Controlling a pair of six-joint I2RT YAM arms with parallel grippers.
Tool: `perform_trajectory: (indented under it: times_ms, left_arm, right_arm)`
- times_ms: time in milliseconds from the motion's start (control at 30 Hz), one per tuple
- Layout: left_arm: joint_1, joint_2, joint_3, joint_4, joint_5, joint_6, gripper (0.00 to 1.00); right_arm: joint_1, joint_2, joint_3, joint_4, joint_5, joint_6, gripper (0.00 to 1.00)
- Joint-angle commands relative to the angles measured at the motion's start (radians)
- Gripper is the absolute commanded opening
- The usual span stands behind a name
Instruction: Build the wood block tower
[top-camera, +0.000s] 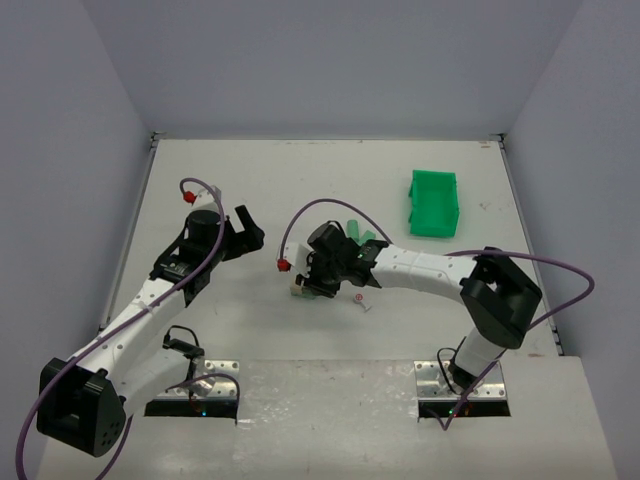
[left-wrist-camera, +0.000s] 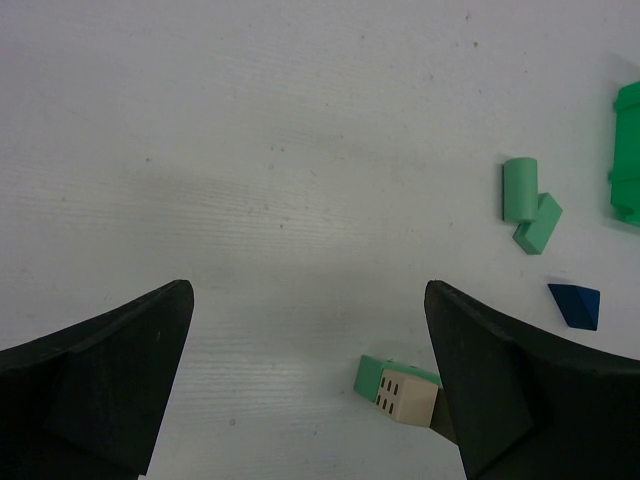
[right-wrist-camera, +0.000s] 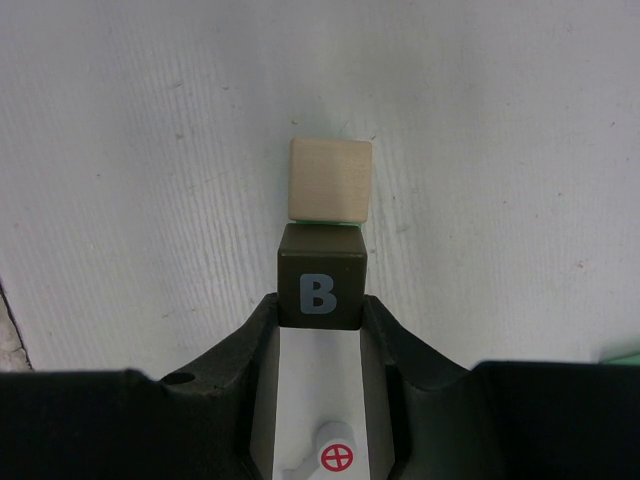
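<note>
The right gripper (right-wrist-camera: 320, 305) pinches a dark cube marked B (right-wrist-camera: 320, 288) at the centre of the right wrist view. The cube sits directly below a tan cube (right-wrist-camera: 330, 178), which rests on a green block (right-wrist-camera: 338, 222). The left gripper (left-wrist-camera: 308, 295) stands spread wide.

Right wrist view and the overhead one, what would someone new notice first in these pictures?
The right gripper is shut on a dark block lettered B, which in the wrist view sits right against a tan cube. From above, the bright green bin stands out at the far right. The left gripper hangs wide open at centre left, holding nothing.
</note>
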Motion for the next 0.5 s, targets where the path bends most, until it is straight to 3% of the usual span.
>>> perform_trajectory:
  times_ms: [0, 467]
  left_arm:
    - [-0.004, -0.016, 0.002, 0.027, -0.001, 0.0, 1.0]
    - [-0.004, -0.008, 0.008, 0.031, 0.007, 0.0, 1.0]
  right_arm:
    - [0.006, 0.008, 0.043, -0.001, 0.013, -0.001, 0.22]
    - [0.005, 0.042, 0.062, -0.014, 0.016, 0.005, 0.26]
